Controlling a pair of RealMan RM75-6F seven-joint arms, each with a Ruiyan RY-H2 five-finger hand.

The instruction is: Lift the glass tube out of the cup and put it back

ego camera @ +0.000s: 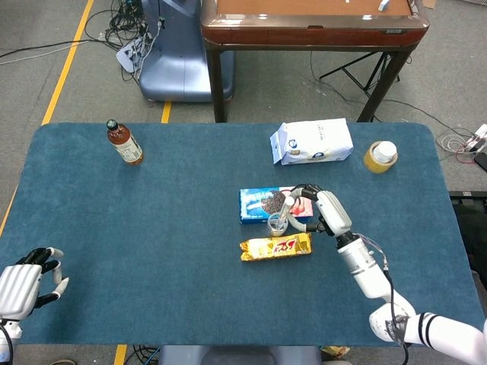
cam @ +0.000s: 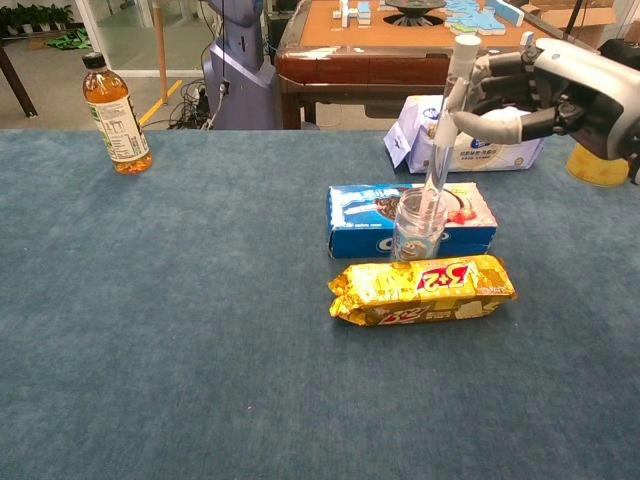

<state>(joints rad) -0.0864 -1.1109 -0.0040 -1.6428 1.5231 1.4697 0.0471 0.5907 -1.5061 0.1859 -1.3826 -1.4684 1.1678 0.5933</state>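
A small clear glass cup [cam: 418, 226] [ego camera: 277, 223] stands between the blue cookie box and the yellow snack pack. The glass tube [cam: 444, 130] [ego camera: 285, 209] leans nearly upright with its lower end inside the cup. My right hand [cam: 545, 92] [ego camera: 318, 210] pinches the tube near its top, to the right of the cup. My left hand [ego camera: 29, 280] hangs at the table's near left edge, fingers apart, holding nothing.
A blue cookie box [cam: 361, 220] lies behind the cup and a yellow snack pack [cam: 420, 290] in front. A white bag [cam: 495, 140], a yellow tape roll [cam: 597, 165] and a tea bottle [cam: 116, 115] stand further back. A wooden table [ego camera: 312, 23] is beyond.
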